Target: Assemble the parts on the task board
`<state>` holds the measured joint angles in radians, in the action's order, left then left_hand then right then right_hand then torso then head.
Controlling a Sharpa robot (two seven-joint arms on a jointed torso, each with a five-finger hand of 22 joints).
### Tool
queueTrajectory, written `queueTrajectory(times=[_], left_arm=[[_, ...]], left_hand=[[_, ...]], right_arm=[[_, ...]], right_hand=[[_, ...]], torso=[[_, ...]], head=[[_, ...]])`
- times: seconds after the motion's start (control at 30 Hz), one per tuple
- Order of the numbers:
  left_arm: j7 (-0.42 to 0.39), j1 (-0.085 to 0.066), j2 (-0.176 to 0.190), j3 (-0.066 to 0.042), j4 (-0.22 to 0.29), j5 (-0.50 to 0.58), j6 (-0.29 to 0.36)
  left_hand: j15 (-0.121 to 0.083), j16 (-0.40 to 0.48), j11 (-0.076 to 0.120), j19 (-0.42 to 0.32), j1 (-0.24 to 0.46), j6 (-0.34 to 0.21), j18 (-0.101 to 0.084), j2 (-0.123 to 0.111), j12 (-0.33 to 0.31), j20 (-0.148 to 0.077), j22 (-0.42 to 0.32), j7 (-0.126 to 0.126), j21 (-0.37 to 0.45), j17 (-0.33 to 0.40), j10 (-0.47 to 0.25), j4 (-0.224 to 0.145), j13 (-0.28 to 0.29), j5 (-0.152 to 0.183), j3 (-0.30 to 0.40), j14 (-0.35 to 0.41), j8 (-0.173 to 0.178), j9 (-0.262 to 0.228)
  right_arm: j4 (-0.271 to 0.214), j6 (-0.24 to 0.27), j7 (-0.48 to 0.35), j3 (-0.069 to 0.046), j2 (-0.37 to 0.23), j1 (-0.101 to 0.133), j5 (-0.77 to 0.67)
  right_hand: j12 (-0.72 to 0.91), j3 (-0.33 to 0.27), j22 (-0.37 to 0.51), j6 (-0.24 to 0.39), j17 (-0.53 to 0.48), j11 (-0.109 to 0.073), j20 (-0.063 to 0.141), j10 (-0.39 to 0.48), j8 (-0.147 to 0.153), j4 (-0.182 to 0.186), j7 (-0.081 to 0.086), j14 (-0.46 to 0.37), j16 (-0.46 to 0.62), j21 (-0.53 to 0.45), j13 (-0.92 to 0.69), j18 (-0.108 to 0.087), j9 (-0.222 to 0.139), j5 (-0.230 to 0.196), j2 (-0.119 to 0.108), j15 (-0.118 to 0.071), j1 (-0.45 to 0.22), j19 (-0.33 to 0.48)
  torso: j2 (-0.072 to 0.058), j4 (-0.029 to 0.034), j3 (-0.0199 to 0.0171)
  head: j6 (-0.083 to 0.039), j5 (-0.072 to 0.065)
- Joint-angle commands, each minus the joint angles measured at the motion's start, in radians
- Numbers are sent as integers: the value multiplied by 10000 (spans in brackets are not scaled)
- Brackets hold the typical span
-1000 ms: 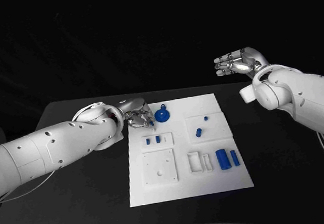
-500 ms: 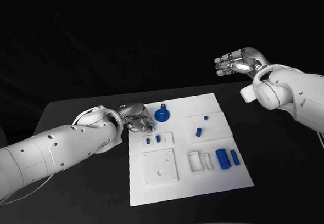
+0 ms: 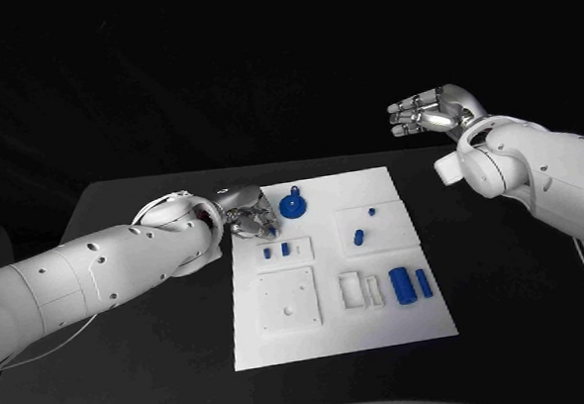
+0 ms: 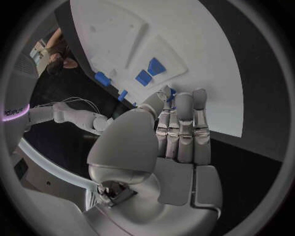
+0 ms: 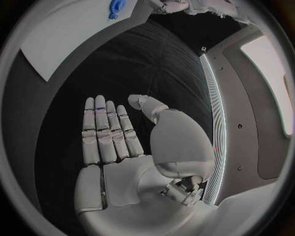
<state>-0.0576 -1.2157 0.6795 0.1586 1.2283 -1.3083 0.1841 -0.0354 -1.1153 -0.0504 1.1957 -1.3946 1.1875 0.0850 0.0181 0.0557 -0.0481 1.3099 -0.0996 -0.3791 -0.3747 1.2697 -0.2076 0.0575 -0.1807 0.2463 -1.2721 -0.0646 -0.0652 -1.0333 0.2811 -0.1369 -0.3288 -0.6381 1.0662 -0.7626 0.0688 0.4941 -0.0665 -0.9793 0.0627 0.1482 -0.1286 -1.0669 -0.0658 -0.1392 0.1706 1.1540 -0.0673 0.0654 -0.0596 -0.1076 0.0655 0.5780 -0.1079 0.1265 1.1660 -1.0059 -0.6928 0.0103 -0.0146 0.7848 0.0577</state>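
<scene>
The left hand [image 3: 247,213] sits low at the board's [image 3: 341,341] far left corner, fingers bunched; in its wrist view a sliver of blue [image 4: 171,93] shows between thumb and fingertips, so it looks to be pinching a small part, though I can't make out which one. Just beside it stands the round blue piece [image 3: 291,205]. Nearer the middle lie two little pegs [image 3: 277,252], then another pair [image 3: 363,229] on a raised tile, and toward the near edge the two larger blocks [image 3: 410,285].

These parts look like hard, light plastic: stiff, smooth, likely to skate on the white plate or twist out of a loose pinch. I'd take each across its flat sides, at mid-length.

The right hand [image 3: 427,110] hangs high, well apart from the board, fingers half-curled, grasping nothing.
</scene>
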Motion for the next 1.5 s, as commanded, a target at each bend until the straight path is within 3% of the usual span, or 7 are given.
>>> queueTrajectory(times=[0.03,0.43,0.9,1.5], left_arm=[[-127,12,15,-5,-44,23,92],[-178,12,157,-31,-104,39,241],[-628,9,408,-115,418,445,540],[-640,10,290,-118,389,341,464]], left_hand=[[52,-12,-29,-70,-62,-58,190,-58,30,-10,188,-20,-41,10,-26,35,17,32,-2,-13,16,-7],[49,-19,-28,-56,-99,-51,202,-71,31,-15,195,-20,-69,14,-12,14,18,22,20,-34,16,-7],[42,-16,-20,-25,-67,-39,199,-72,29,-15,175,-12,-83,22,-9,43,17,153,11,-78,16,-8],[51,-1,-40,-26,-113,-87,209,-90,28,-13,191,-28,-96,26,-46,20,16,145,36,-76,19,-4]], right_arm=[[-12,-137,-70,-3,-4,-20,-71],[-10,-136,-75,-3,-10,-55,-71],[-9,-145,-73,-3,-26,-78,-71],[-4,-190,-59,-3,-16,-83,-71]], right_hand=[[-26,-31,15,47,-11,-9,-23,43,34,-5,-30,-48,60,23,13,109,-9,51,-5,11,-73,32],[-26,-31,15,47,-11,-9,-23,43,34,-5,-30,-48,60,23,13,109,-9,51,-5,11,-73,32],[-25,3,15,44,-11,-9,-24,42,33,-23,-28,-50,60,22,13,109,-9,58,-2,10,-86,36],[-25,3,15,44,-11,-9,-24,42,33,-23,-28,-50,60,22,13,109,-9,58,-2,10,-86,36]], torso=[[0,-2,1],[-1,5,12],[-1,1,2],[0,-2,-2]], head=[[0,4],[-19,-15],[-11,-5],[-27,3]])
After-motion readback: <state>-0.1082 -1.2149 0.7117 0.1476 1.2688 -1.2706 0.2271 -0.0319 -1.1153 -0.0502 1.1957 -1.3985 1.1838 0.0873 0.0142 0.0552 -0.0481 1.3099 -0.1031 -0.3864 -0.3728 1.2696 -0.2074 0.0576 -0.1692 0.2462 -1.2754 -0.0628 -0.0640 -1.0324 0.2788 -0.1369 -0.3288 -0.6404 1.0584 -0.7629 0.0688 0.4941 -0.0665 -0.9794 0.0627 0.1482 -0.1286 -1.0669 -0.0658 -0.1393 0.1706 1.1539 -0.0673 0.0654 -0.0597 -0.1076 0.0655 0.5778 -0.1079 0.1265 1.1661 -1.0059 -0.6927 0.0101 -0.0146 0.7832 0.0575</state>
